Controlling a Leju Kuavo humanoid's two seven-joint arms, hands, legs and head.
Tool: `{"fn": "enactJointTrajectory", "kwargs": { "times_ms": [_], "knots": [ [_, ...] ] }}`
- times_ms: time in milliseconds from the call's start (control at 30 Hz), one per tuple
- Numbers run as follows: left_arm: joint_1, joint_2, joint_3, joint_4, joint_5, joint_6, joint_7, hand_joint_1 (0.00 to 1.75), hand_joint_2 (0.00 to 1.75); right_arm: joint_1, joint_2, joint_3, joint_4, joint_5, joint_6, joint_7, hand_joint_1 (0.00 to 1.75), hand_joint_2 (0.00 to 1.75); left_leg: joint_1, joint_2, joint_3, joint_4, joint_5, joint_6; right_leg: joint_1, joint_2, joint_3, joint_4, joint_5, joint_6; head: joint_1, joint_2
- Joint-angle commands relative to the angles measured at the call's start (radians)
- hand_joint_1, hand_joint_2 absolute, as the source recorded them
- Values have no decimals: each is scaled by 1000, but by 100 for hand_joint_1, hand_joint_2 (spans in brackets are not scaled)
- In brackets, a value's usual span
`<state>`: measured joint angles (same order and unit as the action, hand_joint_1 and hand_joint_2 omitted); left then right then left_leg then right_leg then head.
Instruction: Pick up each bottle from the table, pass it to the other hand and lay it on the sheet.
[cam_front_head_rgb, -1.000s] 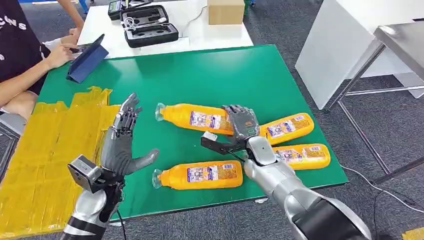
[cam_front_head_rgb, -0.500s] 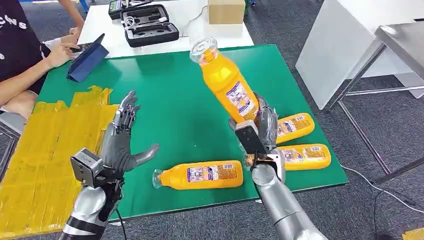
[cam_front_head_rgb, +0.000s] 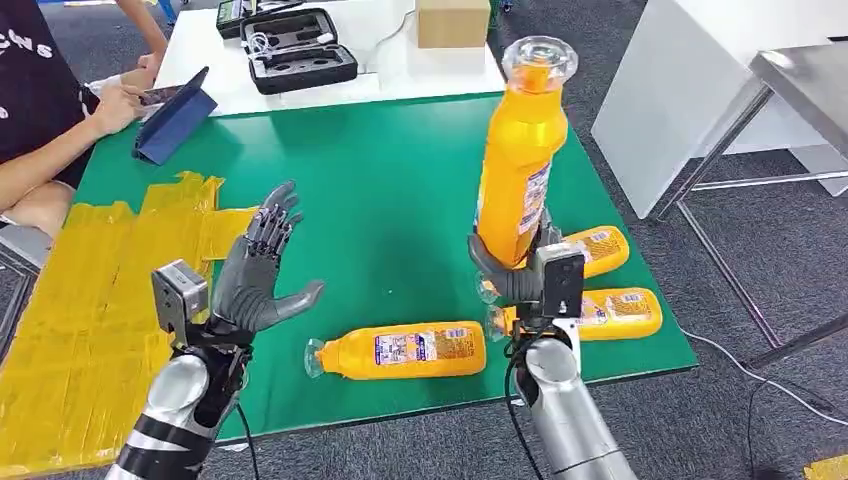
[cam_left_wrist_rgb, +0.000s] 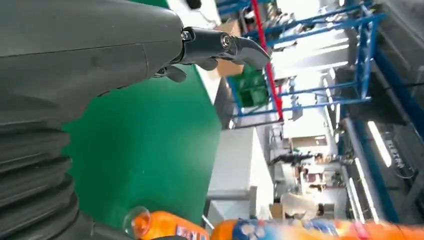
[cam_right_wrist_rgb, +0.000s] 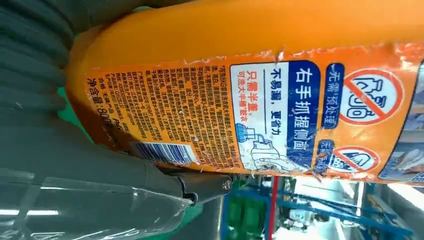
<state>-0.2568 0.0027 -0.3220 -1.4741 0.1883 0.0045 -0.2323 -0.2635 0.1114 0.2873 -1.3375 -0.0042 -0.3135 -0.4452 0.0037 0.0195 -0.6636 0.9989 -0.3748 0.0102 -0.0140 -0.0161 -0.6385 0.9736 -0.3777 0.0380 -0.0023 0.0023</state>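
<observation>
Bottle (cam_front_head_rgb: 520, 160) held aloft is what the handover turns on: the right hand (cam_front_head_rgb: 515, 275) grasps it around its base, long axis close to upright with the clear cap at 12 o'clock, leaning slightly toward 1 o'clock in the head view. It hangs above the green worktop (cam_front_head_rgb: 380, 170), clear of the surface. From the left hand (cam_front_head_rgb: 255, 275) it lies toward 3 o'clock, well apart, with bare worktop between the two.

The left hand is released, holding nothing: palm turned toward the bottle, fingers (cam_front_head_rgb: 270, 225) spread and pointing up to 12 o'clock, thumb out toward 3 o'clock. That reads as a waiting pose for receiving. The right forearm rises steeply from 6 o'clock, wrist under the bottle.

Three more bottles lie flat on the worktop: one (cam_front_head_rgb: 400, 350) at 6 o'clock between the hands, two (cam_front_head_rgb: 600, 280) just beyond the right hand at 3 o'clock. The yellow sheet (cam_front_head_rgb: 80, 290) lies at 9 o'clock, beside the left arm, so the left hand is nearer for placing. I judge the next move must close the sideways gap between the hands.
</observation>
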Motion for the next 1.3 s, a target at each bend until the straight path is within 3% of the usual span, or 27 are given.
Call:
{"fn": "enactJointTrajectory", "kwargs": {
  "times_ms": [33, 300, 533, 800, 967, 1200, 1300],
  "knots": [
    [-111, 28, -77, 130, 84, -45, 41, 0, 175, -28, -31, 145, 4, -13, 63, -16, 175, 175, 1, -2, 5, 1, -2, -1, 0, 1, 5, 1, -2, -2, 0, 0],
    [-159, 24, -118, 141, 131, -44, 57, 0, 175, -77, -26, 288, 102, 127, 55, -55, 175, 175, 1, 0, 4, 0, -1, 0, 1, 2, 4, 0, -1, -1, 0, 0],
    [-157, 27, -121, 139, 134, -43, 57, 0, 175, -80, -27, 294, 111, 130, 53, -55, 175, 175, 1, -1, 9, 1, -4, -1, 1, 2, 9, 1, -3, -2, 0, 0],
    [-157, 30, -123, 138, 138, -44, 56, 0, 175, -85, -33, 306, 114, 139, 59, -54, 175, 175, 1, -1, 4, 0, -1, -1, 0, 1, 4, 0, -1, -1, 0, 0],
    [-140, 41, -136, 109, 149, -49, 49, 0, 175, -126, -25, 368, 235, 219, 46, -9, 175, 175, 1, 0, 7, 0, -2, -1, 0, 2, 7, 0, -2, -2, 0, 0],
    [-76, 58, -178, -19, 72, -52, -7, 0, 175, -160, -18, 364, 335, 258, 30, 13, 175, 175, 1, 0, 4, -1, -1, 0, 0, 2, 4, -1, -1, -1, 0, 0],
    [-36, 69, -190, -74, 22, -44, -22, 0, 175, -140, -13, 279, 308, 204, 5, 18, 175, 175, 0, 0, 4, -1, -1, 0, 0, 1, 4, 0, -1, -1, 0, 0]
  ]
}}
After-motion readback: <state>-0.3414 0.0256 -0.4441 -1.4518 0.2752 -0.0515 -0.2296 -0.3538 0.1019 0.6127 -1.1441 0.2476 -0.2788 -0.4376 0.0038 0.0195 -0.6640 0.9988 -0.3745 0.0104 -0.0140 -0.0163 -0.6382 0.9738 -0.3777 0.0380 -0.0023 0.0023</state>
